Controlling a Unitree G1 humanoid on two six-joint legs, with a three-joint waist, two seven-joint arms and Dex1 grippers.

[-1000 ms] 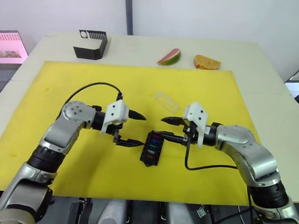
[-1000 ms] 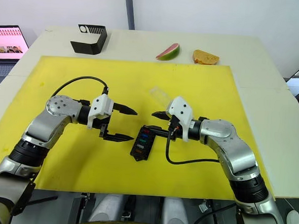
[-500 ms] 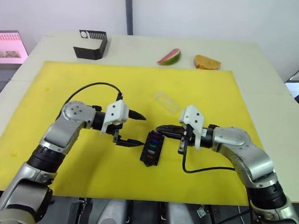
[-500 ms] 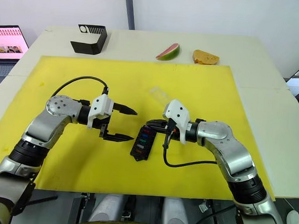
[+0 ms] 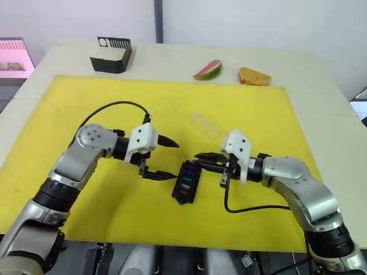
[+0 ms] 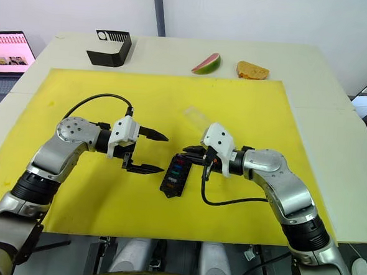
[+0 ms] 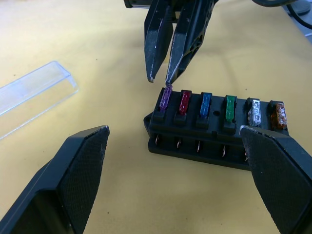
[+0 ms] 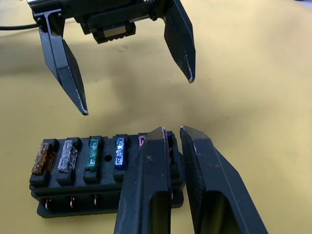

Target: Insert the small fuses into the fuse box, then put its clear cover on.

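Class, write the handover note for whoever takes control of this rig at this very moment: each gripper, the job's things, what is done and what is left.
Left gripper: open, empty, hovering just left of the fuse box.
Right gripper: fingers nearly shut, tips just above the purple fuse at the box's end slot.
Fuses: six stand in one row of the box, purple, red, blue, green, grey and amber.
Clear cover: lying on the yellow mat, beyond the box and apart from it.
Done: fuses in their slots.
Left: confirm the purple one is fully seated, then fit the cover.
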